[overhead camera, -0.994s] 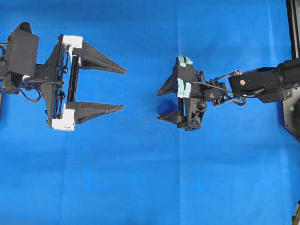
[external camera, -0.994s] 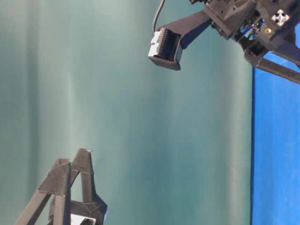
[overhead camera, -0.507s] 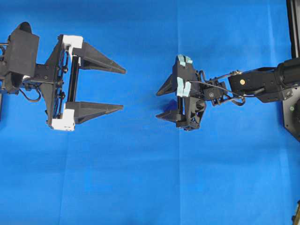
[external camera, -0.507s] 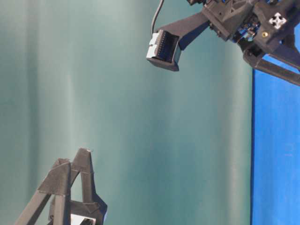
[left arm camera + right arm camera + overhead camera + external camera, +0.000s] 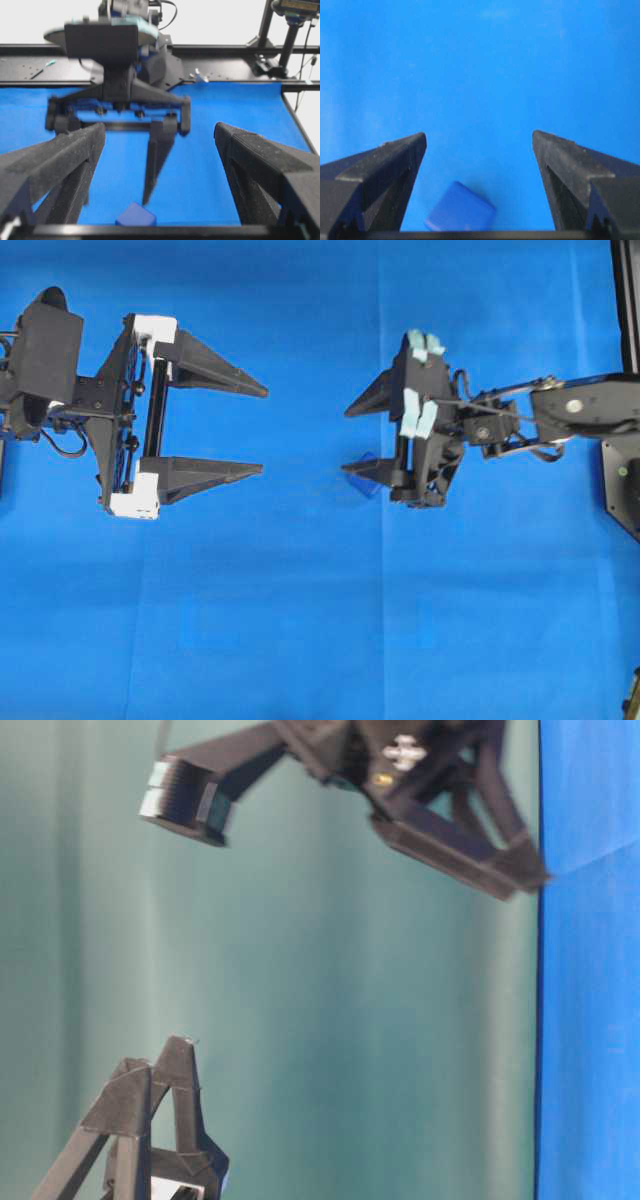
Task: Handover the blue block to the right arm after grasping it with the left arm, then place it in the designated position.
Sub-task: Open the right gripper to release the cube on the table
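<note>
Where the cloth [image 5: 300,620] lies bare, the blue block [image 5: 460,214] loose between the right claw's [image 5: 479,150] 2 spread fingers.

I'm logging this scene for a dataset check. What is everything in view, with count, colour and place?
blue block: one, dark blue, lying on the cloth below and between the right gripper's open fingers, touching neither; also low in the left wrist view.
cloth: one, bright blue, covering the table.
backdrop: one, teal, behind the table in the table-level view.
frame rail: black, along the cloth's far edge.
left gripper: one, black with white end pieces, at the overhead view's left side, jaws wide open, holding nothing.
right gripper: one, all black with pale tape, right of centre, jaws open, holding nothing.
</note>
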Tool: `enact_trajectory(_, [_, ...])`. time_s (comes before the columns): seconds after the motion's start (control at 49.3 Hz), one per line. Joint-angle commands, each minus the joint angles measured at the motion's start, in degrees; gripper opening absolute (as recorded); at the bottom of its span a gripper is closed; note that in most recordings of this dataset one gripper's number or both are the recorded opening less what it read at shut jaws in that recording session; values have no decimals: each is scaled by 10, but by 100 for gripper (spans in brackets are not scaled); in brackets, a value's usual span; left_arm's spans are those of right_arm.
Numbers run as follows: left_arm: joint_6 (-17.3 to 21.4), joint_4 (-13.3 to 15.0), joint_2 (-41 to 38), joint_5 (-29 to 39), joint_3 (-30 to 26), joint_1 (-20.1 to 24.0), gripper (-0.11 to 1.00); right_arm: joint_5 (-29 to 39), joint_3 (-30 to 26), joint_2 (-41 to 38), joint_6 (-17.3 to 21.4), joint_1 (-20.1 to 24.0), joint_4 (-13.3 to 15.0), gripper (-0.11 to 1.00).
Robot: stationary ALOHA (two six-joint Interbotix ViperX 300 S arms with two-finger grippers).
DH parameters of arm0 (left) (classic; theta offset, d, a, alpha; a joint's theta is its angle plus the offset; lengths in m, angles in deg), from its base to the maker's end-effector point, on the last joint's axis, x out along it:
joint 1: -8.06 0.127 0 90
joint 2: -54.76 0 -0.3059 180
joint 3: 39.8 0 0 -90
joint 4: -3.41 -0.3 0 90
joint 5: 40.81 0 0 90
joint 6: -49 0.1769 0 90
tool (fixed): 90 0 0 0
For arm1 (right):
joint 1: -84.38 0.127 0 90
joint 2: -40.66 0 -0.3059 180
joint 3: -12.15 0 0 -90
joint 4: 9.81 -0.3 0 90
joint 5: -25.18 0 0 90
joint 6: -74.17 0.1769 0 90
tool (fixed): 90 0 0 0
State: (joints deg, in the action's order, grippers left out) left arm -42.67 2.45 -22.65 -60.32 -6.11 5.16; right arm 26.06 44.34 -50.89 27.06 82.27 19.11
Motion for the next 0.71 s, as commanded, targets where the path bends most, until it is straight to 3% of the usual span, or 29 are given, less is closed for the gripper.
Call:
enact_trajectory(0.0, [1, -2, 6, -4, -7, 0, 93, 32, -17, 35, 0, 2, 1, 83])
enact_trajectory(0.284, [1, -2, 4, -4, -9, 0, 93, 84, -29, 113, -4, 17, 3, 83])
enact_trajectory(0.689, [1, -2, 4, -4, -10, 3, 93, 85, -33, 237, -5, 24, 29, 83])
